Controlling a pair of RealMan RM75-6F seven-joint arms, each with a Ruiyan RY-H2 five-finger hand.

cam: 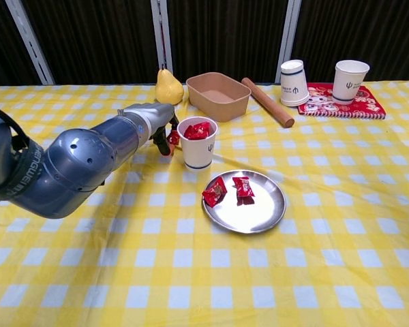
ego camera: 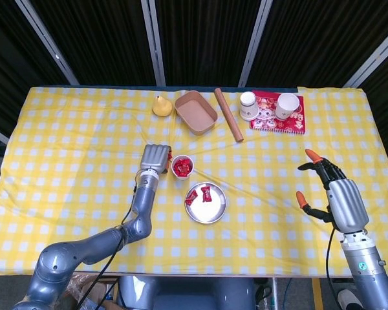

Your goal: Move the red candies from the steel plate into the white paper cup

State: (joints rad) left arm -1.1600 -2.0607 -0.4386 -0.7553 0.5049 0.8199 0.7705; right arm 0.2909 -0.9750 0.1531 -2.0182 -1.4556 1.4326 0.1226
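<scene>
From the head camera, your left hand (ego camera: 154,157) sits just beside the white paper cup (ego camera: 182,166), fingers curled in, a scrap of red showing at its cup-side edge — a wrapped candy pinched there, it appears. The cup already holds red candies. The steel plate (ego camera: 215,212) lies nearer the robot than that hand and a little to its right, close by, with two red candies (ego camera: 200,194) on its cup-side half. Your right hand (ego camera: 332,188) hangs well away at the far side of the table, fingers spread, holding nothing.

From the chest camera, the left hand (cam: 158,120) touches or nearly touches the cup (cam: 197,146) below rim height, a red candy (cam: 173,137) caught in its fingers outside the rim. Lift it clear above the rim and centre it over the mouth before you let go; the paper cup looks light, so any sideways nudge could tip it. The two candies on the plate (cam: 264,214) are small, in crinkled shiny red wrappers, lying close together but apart, the left one (cam: 215,192) larger-looking than the right (cam: 243,187). The right hand is out of this view.
</scene>
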